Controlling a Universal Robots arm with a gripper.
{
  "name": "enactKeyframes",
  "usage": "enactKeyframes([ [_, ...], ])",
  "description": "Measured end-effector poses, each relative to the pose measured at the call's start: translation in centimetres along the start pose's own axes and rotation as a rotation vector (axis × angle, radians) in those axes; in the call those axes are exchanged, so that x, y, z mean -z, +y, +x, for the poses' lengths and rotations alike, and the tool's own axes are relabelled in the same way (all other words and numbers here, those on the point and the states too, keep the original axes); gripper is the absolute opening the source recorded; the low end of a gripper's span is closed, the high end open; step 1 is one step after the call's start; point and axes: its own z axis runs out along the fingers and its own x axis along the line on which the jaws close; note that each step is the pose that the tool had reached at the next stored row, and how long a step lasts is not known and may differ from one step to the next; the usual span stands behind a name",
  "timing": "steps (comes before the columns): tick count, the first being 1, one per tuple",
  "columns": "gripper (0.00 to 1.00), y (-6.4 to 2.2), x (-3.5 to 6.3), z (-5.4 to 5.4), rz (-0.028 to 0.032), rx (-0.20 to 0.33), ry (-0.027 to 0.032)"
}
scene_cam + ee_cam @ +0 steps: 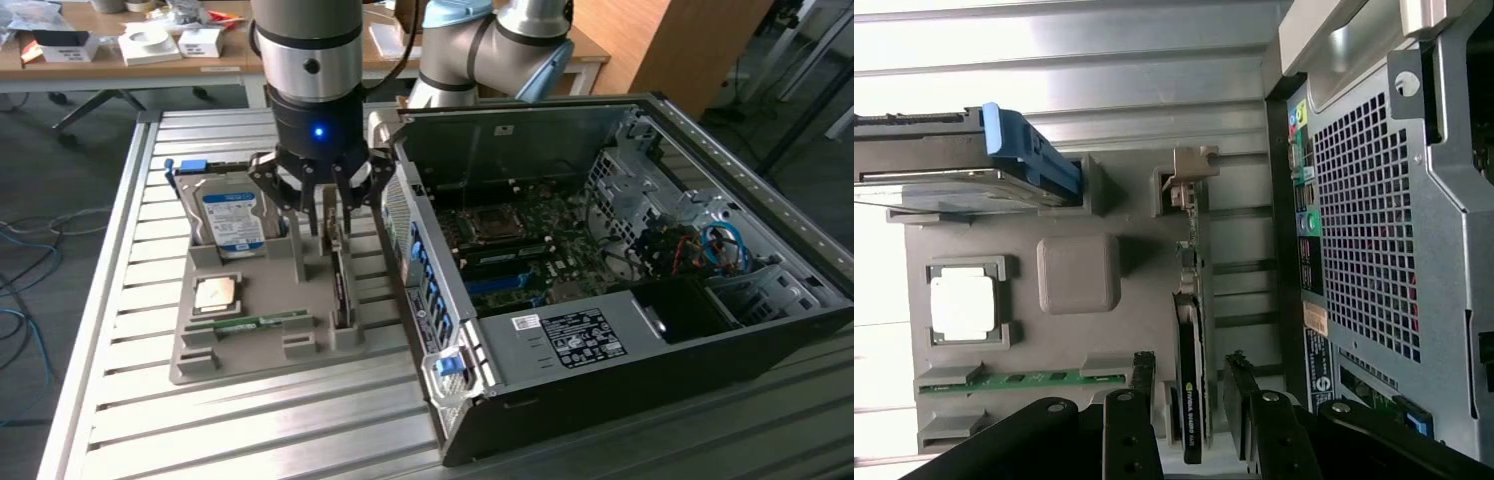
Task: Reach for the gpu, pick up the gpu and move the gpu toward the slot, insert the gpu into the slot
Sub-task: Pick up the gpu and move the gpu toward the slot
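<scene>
Gripper [330, 215] is hovering over the grey tray [200, 365] on the bench [127, 300]. The jaws are standing part open, straddling the gpu [1189, 400] with a gap on each side. The gpu is standing on edge along the tray's edge nearest the open computer case [601, 250]. A hard drive [230, 215] is sitting at the opposite edge.

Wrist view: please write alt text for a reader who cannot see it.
The open gripper has a finger on each side of the gpu, which stands on edge in a grey tray. A hard drive and the computer case are nearby.
</scene>
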Motion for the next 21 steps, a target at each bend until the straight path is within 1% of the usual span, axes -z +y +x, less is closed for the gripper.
enactKeyframes([
  [3, 0.42, -0.02, -0.33, 0.0, 0.0000, 0.000, -0.0001],
  [13, 0.42, 0.00, -0.46, -0.2, -0.0001, 0.000, -0.0001],
  [21, 0.42, -0.13, -1.35, -0.2, 0.0000, 0.000, 0.0000],
])
